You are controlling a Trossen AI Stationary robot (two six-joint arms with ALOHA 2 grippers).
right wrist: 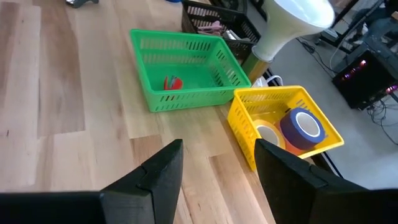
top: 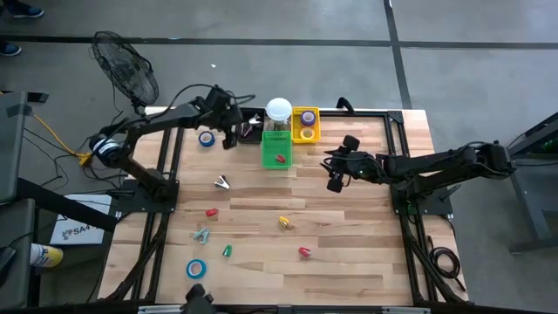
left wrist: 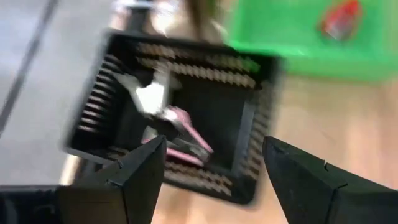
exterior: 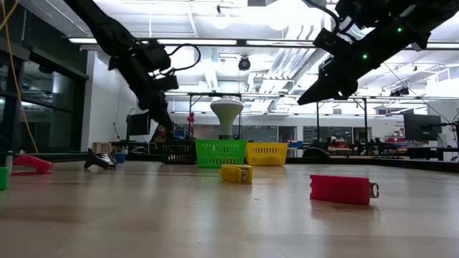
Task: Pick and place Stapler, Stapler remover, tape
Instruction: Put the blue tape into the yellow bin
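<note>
While its fingers stand wide apart with nothing between them, the left gripper [left wrist: 208, 168] hangs over the black slatted plastic basket [left wrist: 180, 112] at the table's far edge, where a pink-and-silver staple remover [left wrist: 177, 127] lies (apparently just dropped in). Right of it, the green basket [top: 276, 150] holds a red stapler [top: 280, 159]; the yellow one [top: 305, 125] holds tape rolls [right wrist: 301, 127]. The right gripper [top: 334, 184] waits, open and empty.
</note>
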